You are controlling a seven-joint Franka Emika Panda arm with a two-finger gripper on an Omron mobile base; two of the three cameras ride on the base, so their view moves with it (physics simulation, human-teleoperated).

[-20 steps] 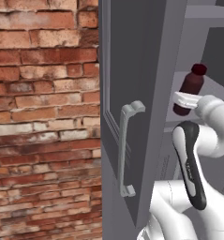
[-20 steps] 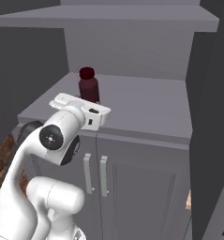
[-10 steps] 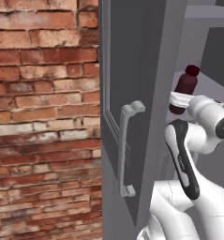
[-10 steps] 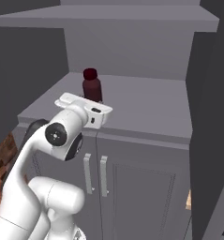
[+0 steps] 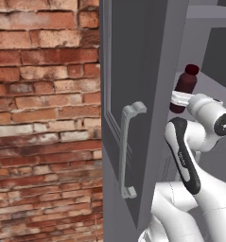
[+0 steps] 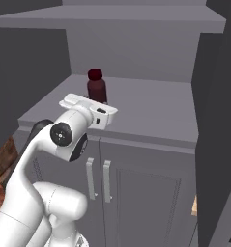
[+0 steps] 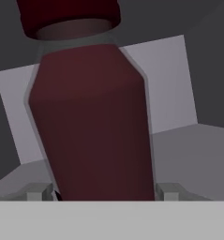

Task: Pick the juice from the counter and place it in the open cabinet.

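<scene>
Since a moment ago my gripper has carried the juice further in over the shelf of the open cabinet, fingers pinching its lower body, its long axis near upright, base above the shelf ahead of me.

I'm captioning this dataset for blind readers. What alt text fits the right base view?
A small dark maroon juice bottle with a dark cap stands upright at the front left of a grey shelf inside the open dark grey cabinet, the white robot arm's gripper closed around its lower body. Below the shelf, two grey doors with light bar handles are shut.
</scene>
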